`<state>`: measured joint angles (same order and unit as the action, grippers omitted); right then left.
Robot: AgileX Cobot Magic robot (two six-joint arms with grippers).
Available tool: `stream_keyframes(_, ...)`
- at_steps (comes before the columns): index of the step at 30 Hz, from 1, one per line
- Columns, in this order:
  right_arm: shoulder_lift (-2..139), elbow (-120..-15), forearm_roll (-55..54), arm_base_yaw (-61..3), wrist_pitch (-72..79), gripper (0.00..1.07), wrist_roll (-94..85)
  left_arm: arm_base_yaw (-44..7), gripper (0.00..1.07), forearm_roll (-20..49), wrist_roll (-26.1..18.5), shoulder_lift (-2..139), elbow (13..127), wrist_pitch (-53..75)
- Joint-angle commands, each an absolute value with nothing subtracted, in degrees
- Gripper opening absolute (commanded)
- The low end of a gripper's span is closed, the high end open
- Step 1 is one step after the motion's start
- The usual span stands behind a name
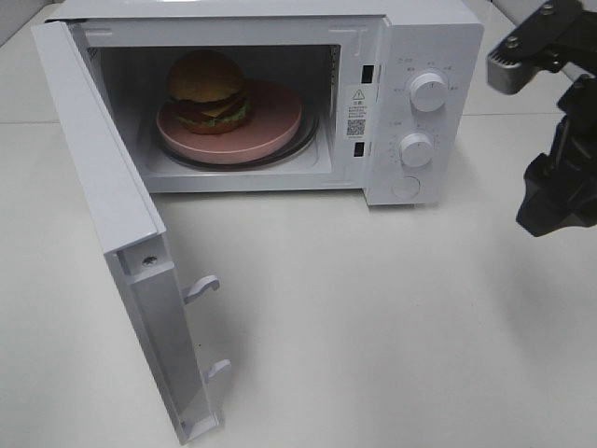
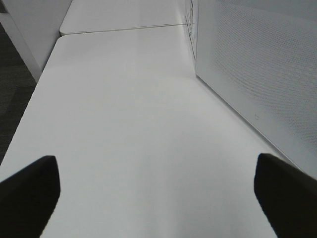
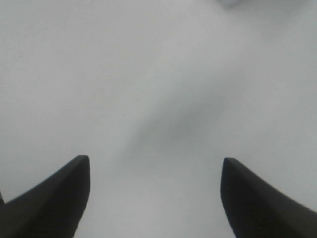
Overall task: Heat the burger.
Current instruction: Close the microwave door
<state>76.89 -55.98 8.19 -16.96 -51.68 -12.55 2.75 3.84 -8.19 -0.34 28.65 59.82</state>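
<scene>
Brown-bunned burger (image 1: 207,89) looks soft and wobbly (best moved by its plate (image 1: 276,119)), while left gripper (image 2: 156,166) and right gripper (image 3: 154,163) both gape empty.

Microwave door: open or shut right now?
Open. The microwave door is swung wide, latch hooks exposed, and the burger on its pink plate shows inside the cavity.

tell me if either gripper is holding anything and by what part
Nothing is held. The left gripper and right gripper are both open and empty; the burger sits on the plate inside the microwave.
</scene>
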Motion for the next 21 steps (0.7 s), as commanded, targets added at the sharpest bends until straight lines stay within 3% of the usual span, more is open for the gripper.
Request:
stream_keyframes(1, 76.4, -55.6, 11.7, -10.5, -51.2, 0.73, 2.6, 2.9, 1.01, 4.4, -8.1, -1.4, 28.5, 59.2)
stream_keyframes(11, 75.7, -55.3, 15.6, -1.1, -54.0, 0.73, 12.5, 2.9, 1.01, 4.4, -8.1, -1.4, 28.5, 59.2)
stream_keyframes(15, 73.1, -53.6, 15.5, -0.7, -53.9, 0.74, 12.8, 2.9, 1.01, 4.4, -8.1, -1.4, 28.5, 59.2)
stream_keyframes(21, 58.2, -44.6, 10.0, -0.7, -54.9, 0.8, 9.0, 2.9, 1.01, 4.4, -8.1, -1.4, 28.5, 59.2)
